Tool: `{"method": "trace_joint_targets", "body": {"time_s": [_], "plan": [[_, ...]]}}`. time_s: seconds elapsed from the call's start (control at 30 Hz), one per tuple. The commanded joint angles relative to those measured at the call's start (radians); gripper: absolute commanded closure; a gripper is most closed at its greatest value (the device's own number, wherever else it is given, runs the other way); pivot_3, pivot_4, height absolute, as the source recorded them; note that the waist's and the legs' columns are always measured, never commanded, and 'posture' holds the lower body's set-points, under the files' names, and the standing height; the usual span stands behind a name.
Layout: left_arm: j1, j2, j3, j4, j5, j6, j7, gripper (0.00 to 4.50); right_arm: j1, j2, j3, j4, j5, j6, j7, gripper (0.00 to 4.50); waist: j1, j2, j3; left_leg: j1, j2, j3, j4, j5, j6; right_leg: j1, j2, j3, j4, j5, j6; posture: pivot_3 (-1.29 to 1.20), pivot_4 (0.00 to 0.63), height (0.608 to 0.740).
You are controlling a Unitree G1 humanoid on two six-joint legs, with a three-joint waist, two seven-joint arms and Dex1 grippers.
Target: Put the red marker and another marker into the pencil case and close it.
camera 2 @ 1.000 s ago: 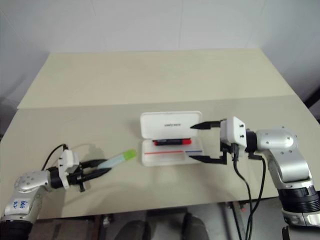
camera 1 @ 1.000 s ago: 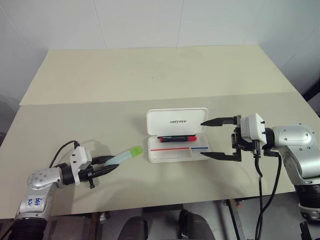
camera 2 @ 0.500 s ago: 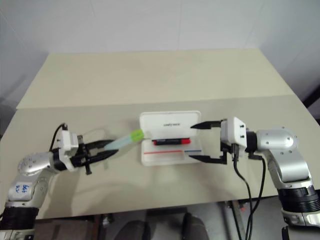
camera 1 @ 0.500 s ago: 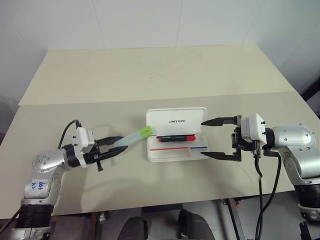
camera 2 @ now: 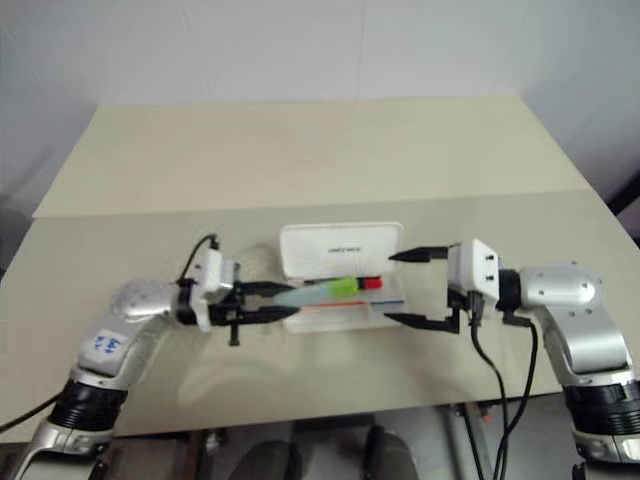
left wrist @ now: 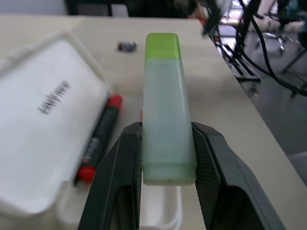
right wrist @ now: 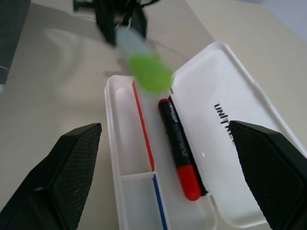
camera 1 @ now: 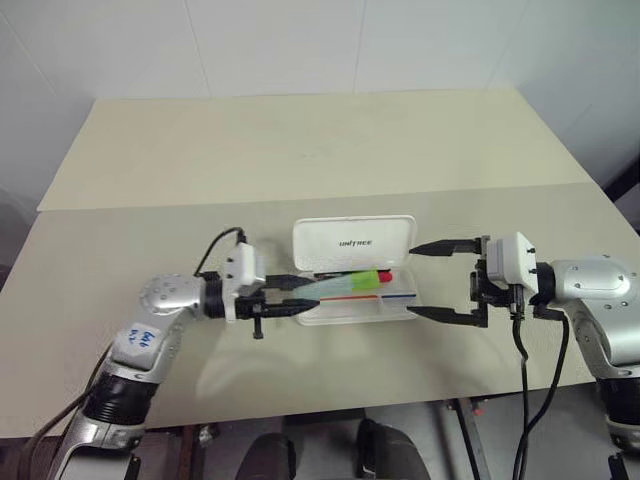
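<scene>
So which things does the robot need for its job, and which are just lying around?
For the job:
- green marker, held in left gripper
- red marker, already in case
- case, open
- right gripper, open by the case

Just there:
- table

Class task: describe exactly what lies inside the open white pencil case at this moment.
Inside the pencil case lies the red marker, against the hinge side. The green highlighter, clamped in the left gripper, hovers above the tray, hiding part of the marker in the head views.
</scene>
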State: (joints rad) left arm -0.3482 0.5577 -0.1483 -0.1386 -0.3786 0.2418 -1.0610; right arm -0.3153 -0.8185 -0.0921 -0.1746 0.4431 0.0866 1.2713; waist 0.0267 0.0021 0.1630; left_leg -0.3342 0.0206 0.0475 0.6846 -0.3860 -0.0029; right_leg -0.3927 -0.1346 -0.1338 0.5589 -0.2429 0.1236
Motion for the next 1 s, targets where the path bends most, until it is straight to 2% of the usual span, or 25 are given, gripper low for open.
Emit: {"method": "trace_joint_targets", "body": {"time_s": [0.03, 0.4, 0.6, 0.93, 1.0], "plan": [[-0.014, -0.024, -0.040, 0.034, 0.068, -0.008, 0.043, 3.40, 0.028, -0.034, -0.063, -0.061, 0.029, 0.017, -0.020, 0.00, 0.001, 0.000, 0.000, 0.000, 0.000, 0.000, 0.000, 0.000, 0.000, 0.000, 0.000, 0.000, 0.000, 0.000, 0.000, 0.00, 0.150, 0.740], [-0.082, -0.086, -0.064, 0.127, 0.130, -0.029, 0.060, 3.40, 0.077, -0.045, -0.097, -0.131, 0.046, 0.055, -0.064, 0.00, 0.001, -0.001, 0.000, 0.000, 0.000, 0.000, 0.001, 0.000, 0.000, 0.000, 0.000, 0.000, 0.000, 0.000, 0.000, 0.00, 0.150, 0.740], [-0.099, -0.075, -0.068, 0.129, 0.111, -0.001, 0.011, 3.40, 0.071, -0.040, -0.090, -0.133, 0.042, 0.060, -0.076, 0.00, 0.000, -0.001, 0.000, 0.000, 0.000, 0.000, 0.001, 0.000, 0.000, 0.000, 0.000, 0.000, 0.000, 0.000, 0.000, 0.00, 0.150, 0.740], [-0.068, -0.037, -0.053, 0.076, 0.118, 0.043, -0.012, 0.01, 0.053, -0.026, -0.066, -0.122, 0.036, 0.055, -0.081, 0.00, 0.001, -0.001, 0.000, 0.000, 0.000, 0.000, 0.001, 0.000, 0.000, 0.000, 0.000, 0.000, 0.000, 0.000, 0.000, 0.00, 0.150, 0.740], [-0.064, -0.039, -0.048, 0.070, 0.118, 0.030, -0.004, 0.01, 0.052, -0.023, -0.063, -0.121, 0.035, 0.054, -0.081, 0.00, 0.001, -0.001, 0.000, 0.000, 0.000, 0.000, 0.001, 0.000, 0.000, 0.000, 0.000, 0.000, 0.000, 0.000, 0.000, 0.00, 0.150, 0.740]]}}
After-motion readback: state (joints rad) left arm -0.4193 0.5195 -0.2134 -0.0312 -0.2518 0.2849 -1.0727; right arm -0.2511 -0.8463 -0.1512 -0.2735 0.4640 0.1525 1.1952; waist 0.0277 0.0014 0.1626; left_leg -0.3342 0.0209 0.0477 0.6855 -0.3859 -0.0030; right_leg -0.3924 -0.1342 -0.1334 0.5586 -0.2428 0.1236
